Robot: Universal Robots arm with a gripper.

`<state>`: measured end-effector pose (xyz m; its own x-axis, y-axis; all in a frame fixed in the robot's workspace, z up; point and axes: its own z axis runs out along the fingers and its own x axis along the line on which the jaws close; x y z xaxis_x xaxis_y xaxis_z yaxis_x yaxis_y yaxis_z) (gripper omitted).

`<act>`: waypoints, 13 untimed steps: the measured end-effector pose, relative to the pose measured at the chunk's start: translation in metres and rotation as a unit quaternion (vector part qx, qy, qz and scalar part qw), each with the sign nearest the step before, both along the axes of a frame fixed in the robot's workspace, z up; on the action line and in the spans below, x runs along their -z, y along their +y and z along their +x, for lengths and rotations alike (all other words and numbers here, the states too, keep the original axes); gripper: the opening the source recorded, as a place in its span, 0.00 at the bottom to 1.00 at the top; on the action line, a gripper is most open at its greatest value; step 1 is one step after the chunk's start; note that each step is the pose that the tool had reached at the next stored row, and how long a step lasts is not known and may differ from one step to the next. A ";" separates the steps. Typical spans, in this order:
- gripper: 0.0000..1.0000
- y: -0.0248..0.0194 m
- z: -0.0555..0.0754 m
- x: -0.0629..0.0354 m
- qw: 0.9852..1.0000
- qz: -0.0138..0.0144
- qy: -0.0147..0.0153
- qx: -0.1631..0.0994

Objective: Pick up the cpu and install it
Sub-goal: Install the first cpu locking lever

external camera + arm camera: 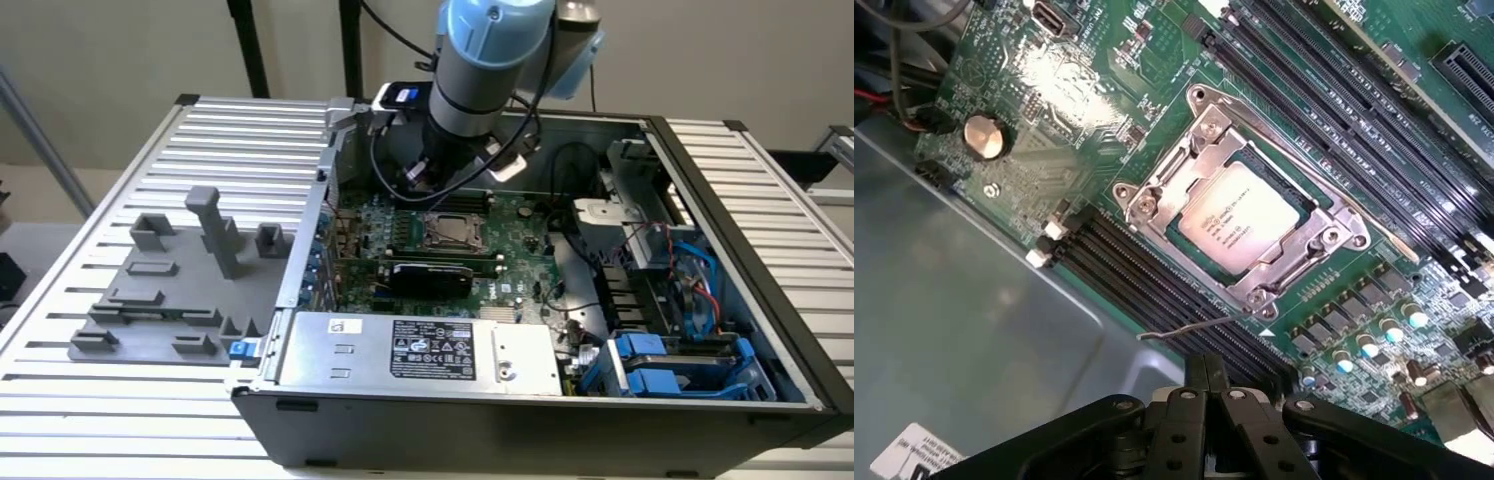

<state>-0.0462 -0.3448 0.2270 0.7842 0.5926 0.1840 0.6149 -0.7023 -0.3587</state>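
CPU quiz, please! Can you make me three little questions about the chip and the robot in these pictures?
1. True or false: the pincer is gripping the cpu.
2. Pick one. Where does the cpu lie?
A. in a cardboard box
B. in the socket frame on the motherboard
C. on a plate
3. Fill the gap: the pincer's jaws are ____ (open or shut).

Key:
1. False. The pincer hangs above the board, apart from the cpu.
2. B
3. shut
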 end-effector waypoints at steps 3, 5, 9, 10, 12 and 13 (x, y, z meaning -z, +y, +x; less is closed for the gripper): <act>0.11 0.0000 0.000 0.0054 1.000 -0.001 0.000 0.000; 0.11 0.0000 0.000 0.0083 1.000 -0.003 0.000 0.000; 0.11 0.0001 0.000 0.0152 1.000 -0.007 0.000 0.000; 0.11 0.0002 0.000 0.0170 1.000 -0.007 0.000 0.000; 0.11 0.0008 0.000 0.0203 1.000 -0.009 0.000 0.000; 0.11 0.0011 0.000 0.0216 1.000 -0.009 0.000 0.000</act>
